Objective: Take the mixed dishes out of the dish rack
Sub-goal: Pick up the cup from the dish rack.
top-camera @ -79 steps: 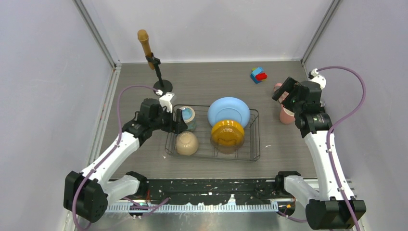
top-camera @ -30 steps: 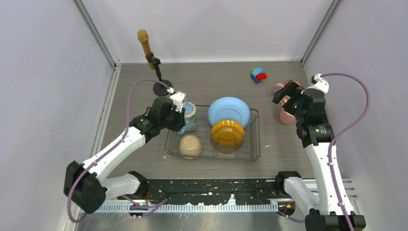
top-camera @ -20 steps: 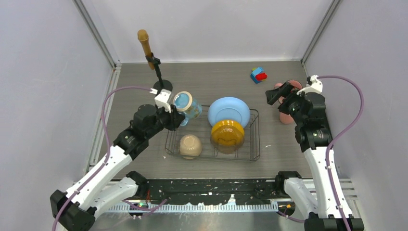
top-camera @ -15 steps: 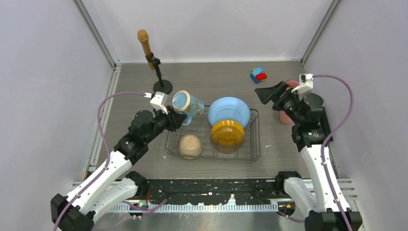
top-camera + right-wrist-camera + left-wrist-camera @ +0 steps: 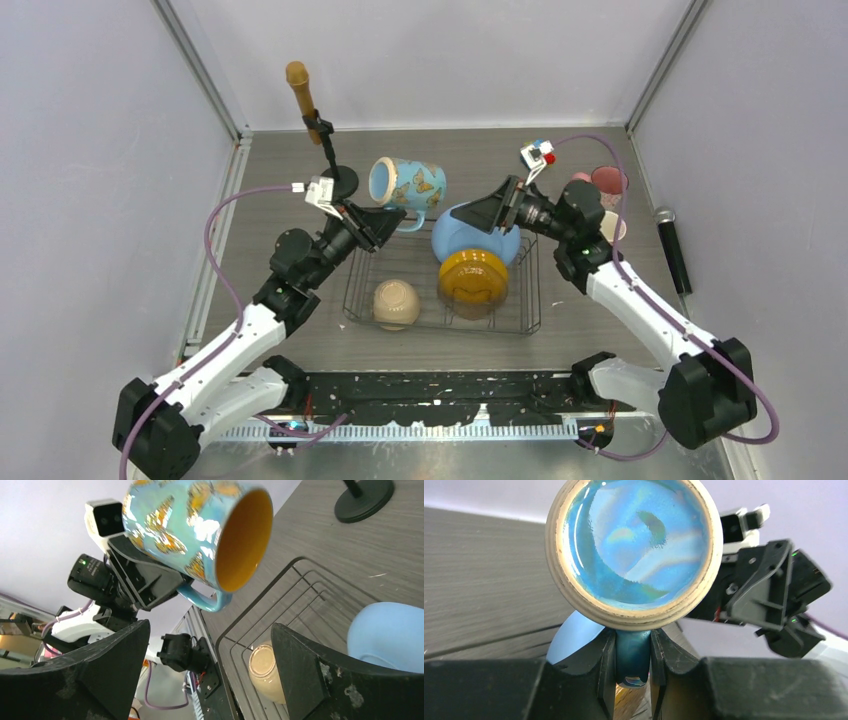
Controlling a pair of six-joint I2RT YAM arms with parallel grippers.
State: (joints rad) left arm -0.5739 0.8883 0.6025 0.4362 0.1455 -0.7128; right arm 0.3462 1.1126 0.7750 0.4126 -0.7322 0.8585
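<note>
My left tool (image 5: pixel 633 662) is clenched on the handle of the blue mug (image 5: pixel 408 185), holding it on its side in the air by the far left corner of the dish rack (image 5: pixel 538 290). My right tool (image 5: pixel 490 208) is spread wide and empty, facing the mug's mouth.

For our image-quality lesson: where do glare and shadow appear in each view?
Left wrist view: streaky reflections cover the base of the glossy blue butterfly-patterned ceramic mug; the left gripper is dark. Right wrist view: white highlights dot the mug's side; the right gripper looms dark. Top view: even light, soft shadows.
</note>
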